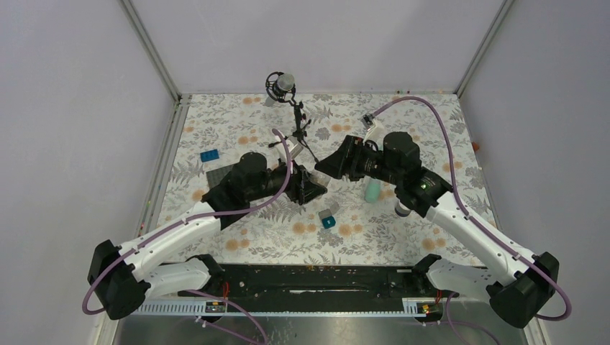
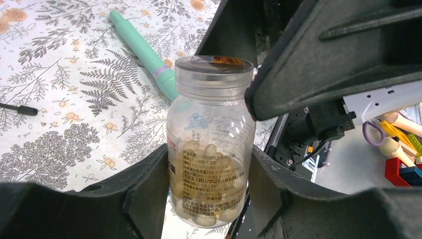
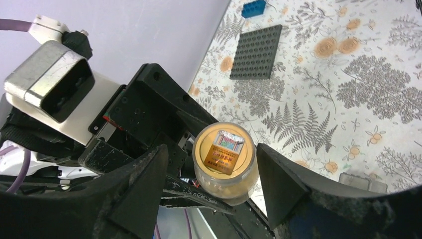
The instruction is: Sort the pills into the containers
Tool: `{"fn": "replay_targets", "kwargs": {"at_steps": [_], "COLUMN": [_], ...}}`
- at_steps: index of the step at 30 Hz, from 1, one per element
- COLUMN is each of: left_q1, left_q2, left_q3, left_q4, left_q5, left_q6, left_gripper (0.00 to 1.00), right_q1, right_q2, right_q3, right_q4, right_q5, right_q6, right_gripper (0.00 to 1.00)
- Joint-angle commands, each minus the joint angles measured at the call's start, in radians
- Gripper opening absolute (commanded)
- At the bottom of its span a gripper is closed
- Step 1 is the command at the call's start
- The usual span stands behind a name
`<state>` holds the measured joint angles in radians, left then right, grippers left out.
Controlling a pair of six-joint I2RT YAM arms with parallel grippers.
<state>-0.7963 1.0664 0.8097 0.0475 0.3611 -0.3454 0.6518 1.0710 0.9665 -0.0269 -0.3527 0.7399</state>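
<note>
My left gripper (image 1: 308,185) (image 2: 209,167) is shut on a small clear glass jar (image 2: 211,144) and holds it above the tablecloth. Pale amber pills (image 2: 199,154) fill the jar's lower half. Its lid is on. My right gripper (image 1: 325,167) (image 3: 211,172) is open, its jaws on either side of the jar's lid (image 3: 225,151) and not pressing on it. The mint-green organizer strip (image 1: 372,190) (image 2: 142,50) lies on the cloth under the right arm. The teal cube box (image 1: 329,223) and the grey cube box (image 1: 328,213) sit side by side near the front centre.
A dark grey studded plate (image 3: 256,52) and a blue brick (image 1: 210,155) (image 3: 254,7) lie at the left. A microphone on a stand (image 1: 282,85) is at the back centre. A clear box (image 3: 362,181) lies on the cloth.
</note>
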Motion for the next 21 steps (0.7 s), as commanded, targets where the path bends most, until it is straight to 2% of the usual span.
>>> {"fn": "replay_targets", "kwargs": {"at_steps": [1, 4, 7, 10, 12, 13, 16, 21], "left_q1": [0.005, 0.006, 0.005, 0.006, 0.007, 0.007, 0.021, 0.032], "left_q2": [0.006, 0.010, 0.013, 0.014, 0.014, 0.016, 0.046, 0.083], "left_q3": [0.056, 0.057, 0.056, 0.054, 0.055, 0.054, 0.065, 0.046], "left_q4": [0.035, 0.033, 0.029, 0.029, 0.028, 0.030, 0.020, 0.058], "left_q5": [-0.051, -0.048, -0.049, -0.048, -0.038, -0.031, 0.051, 0.234], "left_q6": [-0.013, -0.014, -0.013, -0.014, -0.016, -0.022, -0.055, -0.106], "left_gripper": [0.00, 0.00, 0.00, 0.00, 0.00, 0.00, 0.00, 0.00], "right_q1": [0.015, 0.016, 0.016, 0.017, 0.016, 0.015, -0.006, -0.123], "right_q2": [0.040, 0.073, 0.079, 0.077, 0.065, 0.055, 0.005, -0.046], "right_q3": [0.094, 0.116, 0.119, 0.113, 0.097, 0.084, 0.042, -0.048], "right_q4": [-0.113, -0.128, -0.117, -0.092, -0.055, -0.034, 0.009, 0.116], "right_q5": [0.045, 0.047, 0.045, 0.032, 0.015, 0.007, -0.062, -0.383], "right_q6": [-0.033, -0.043, -0.036, -0.028, -0.034, -0.043, -0.164, -0.322], "right_gripper": [0.75, 0.70, 0.53, 0.28, 0.03, 0.00, 0.00, 0.00]}}
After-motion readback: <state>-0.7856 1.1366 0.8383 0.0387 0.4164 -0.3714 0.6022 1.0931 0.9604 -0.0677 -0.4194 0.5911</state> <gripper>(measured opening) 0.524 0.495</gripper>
